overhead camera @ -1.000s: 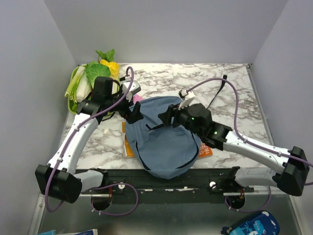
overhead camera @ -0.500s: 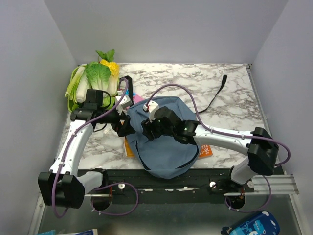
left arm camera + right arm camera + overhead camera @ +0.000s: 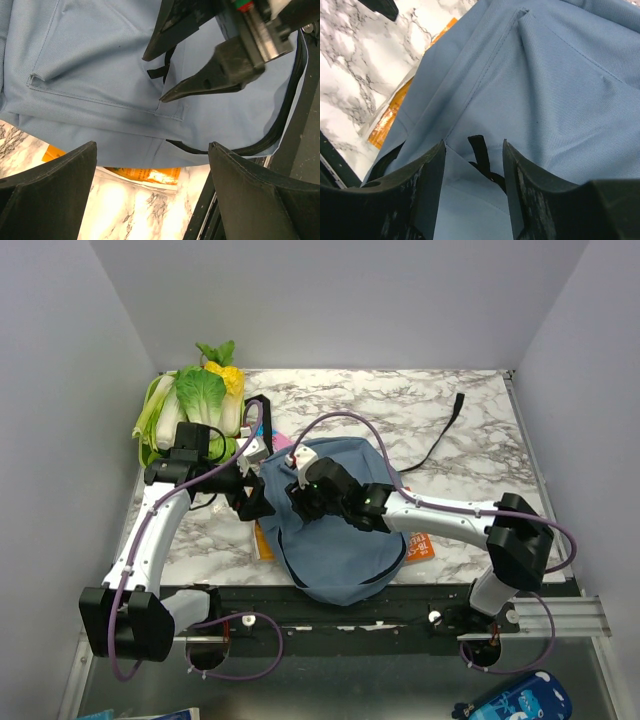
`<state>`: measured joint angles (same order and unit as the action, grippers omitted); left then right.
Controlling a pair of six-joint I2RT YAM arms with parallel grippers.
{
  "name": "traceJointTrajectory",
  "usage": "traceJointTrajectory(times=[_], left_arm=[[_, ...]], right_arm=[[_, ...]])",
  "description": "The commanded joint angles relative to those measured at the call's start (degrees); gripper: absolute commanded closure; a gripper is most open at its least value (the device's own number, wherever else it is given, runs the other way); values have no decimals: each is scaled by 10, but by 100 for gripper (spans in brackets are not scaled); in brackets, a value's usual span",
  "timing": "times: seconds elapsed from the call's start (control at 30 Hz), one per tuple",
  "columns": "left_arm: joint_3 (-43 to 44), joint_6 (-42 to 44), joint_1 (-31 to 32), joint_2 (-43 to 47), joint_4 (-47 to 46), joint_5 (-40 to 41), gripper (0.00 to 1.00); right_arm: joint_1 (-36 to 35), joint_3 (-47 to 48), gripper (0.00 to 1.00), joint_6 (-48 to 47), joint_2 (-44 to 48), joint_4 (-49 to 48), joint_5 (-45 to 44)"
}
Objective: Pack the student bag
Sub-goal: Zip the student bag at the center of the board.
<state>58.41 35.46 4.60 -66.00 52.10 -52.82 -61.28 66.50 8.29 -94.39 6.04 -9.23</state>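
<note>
The dusty-blue student bag lies flat at the near middle of the table. My right gripper is over its left part. In the right wrist view it is open, its jaws on either side of a black zip pull tab on the bag, not closed on it. My left gripper is open and empty just off the bag's left edge. In the left wrist view it spans the bag's hem, with the right gripper's fingers above.
An orange book lies under the bag and sticks out on both sides. A green basket of vegetables stands at the back left. A black strap trails to the back right. A bright-blue pouch lies below the table's front edge.
My right arm has swung left across the bag, and its gripper now sits over the pull tab near the bag's left side. My left gripper has drawn back a little to the left.
</note>
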Motion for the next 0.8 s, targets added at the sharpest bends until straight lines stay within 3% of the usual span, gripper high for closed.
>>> traceJointTrajectory(times=[0.0, 0.1, 0.23, 0.4, 0.6, 0.77], left_arm=[[-5, 21, -5, 12, 2, -21, 2], [-6, 23, -5, 10, 1, -22, 2], [-14, 30, -5, 9, -1, -23, 3], [-29, 65, 2, -10, -7, -49, 3], [-49, 87, 54, -34, -46, -37, 2], [-83, 34, 130, -41, -165, 7, 2]], right_arm=[[-5, 20, 45, -2, -19, -3, -24], [-5, 22, 57, 7, -20, -6, -38], [-5, 27, 83, 21, -13, -3, -57], [-5, 17, 99, 44, 12, -5, -78], [-2, 6, 99, 71, 19, -6, -99], [2, -24, 99, 109, 39, -25, -105]])
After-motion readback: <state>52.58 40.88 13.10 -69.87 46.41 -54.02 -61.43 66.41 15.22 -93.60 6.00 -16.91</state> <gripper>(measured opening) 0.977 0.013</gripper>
